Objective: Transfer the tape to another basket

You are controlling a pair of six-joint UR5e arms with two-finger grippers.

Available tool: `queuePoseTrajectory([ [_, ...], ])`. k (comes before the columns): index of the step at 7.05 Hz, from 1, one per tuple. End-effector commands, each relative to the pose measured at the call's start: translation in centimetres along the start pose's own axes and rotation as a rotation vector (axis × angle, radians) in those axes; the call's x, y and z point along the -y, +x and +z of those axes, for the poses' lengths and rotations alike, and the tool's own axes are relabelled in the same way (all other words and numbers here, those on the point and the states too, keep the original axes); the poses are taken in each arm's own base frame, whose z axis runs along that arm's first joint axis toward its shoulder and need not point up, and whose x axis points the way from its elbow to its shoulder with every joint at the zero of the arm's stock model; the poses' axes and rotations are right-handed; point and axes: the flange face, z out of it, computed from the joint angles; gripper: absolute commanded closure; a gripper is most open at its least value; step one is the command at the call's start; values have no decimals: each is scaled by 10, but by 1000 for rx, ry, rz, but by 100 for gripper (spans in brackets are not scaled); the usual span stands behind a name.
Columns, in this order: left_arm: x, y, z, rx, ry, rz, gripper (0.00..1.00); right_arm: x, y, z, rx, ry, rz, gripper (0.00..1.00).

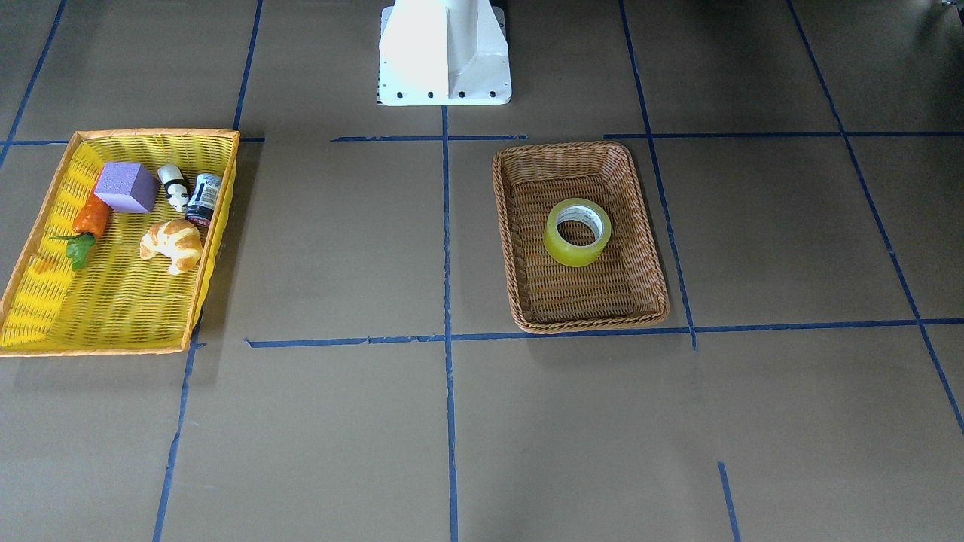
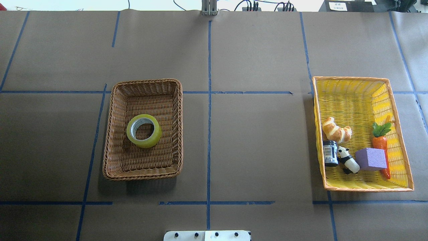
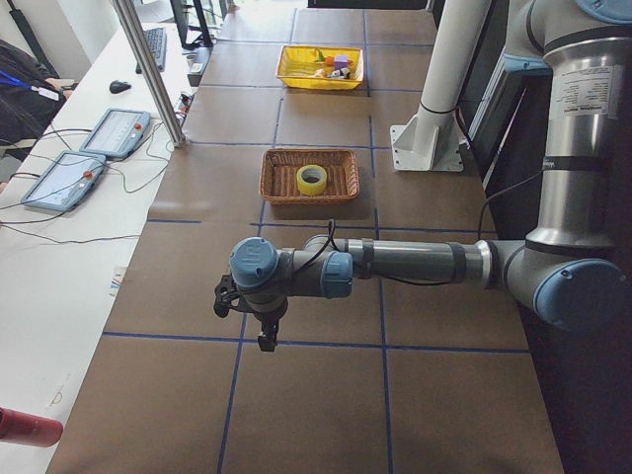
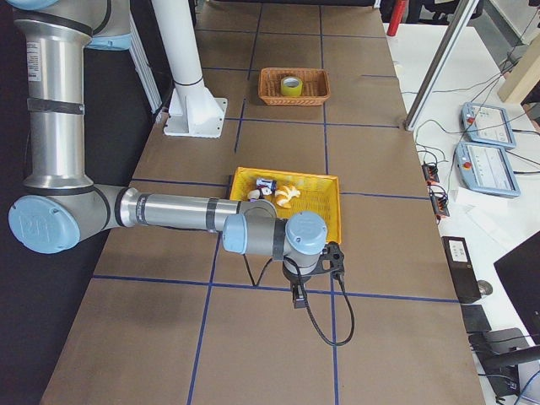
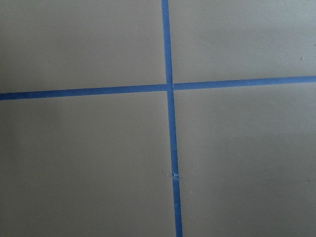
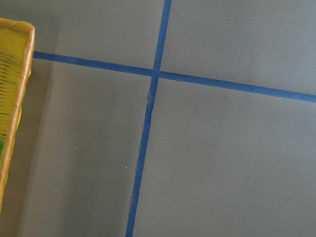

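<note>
The yellow tape roll lies flat in the middle of the brown wicker basket. It also shows in the front view, inside the basket. Neither gripper shows in the overhead or front views. My left gripper hangs over bare table far from the basket, toward the table's left end. My right gripper hangs over bare table just past the yellow tray-basket. I cannot tell whether either is open or shut. Both wrist views show only table paper and blue tape lines, save for the edge of the yellow tray-basket in the right one.
The yellow tray-basket on the robot's right holds a croissant, a dark jar, a panda figure, a purple block and a carrot. The robot's white base stands at the table's edge.
</note>
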Motion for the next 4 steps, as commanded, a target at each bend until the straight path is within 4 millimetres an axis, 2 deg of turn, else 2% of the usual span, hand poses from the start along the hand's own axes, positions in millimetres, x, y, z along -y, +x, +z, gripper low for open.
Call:
queuePoseTrajectory([
  [1, 0, -1, -2, 27, 1, 8, 0, 0, 1, 0, 2, -1, 3, 0],
  [4, -2, -4, 1, 39, -5, 5, 0, -8, 15, 6, 53, 1, 48, 0],
])
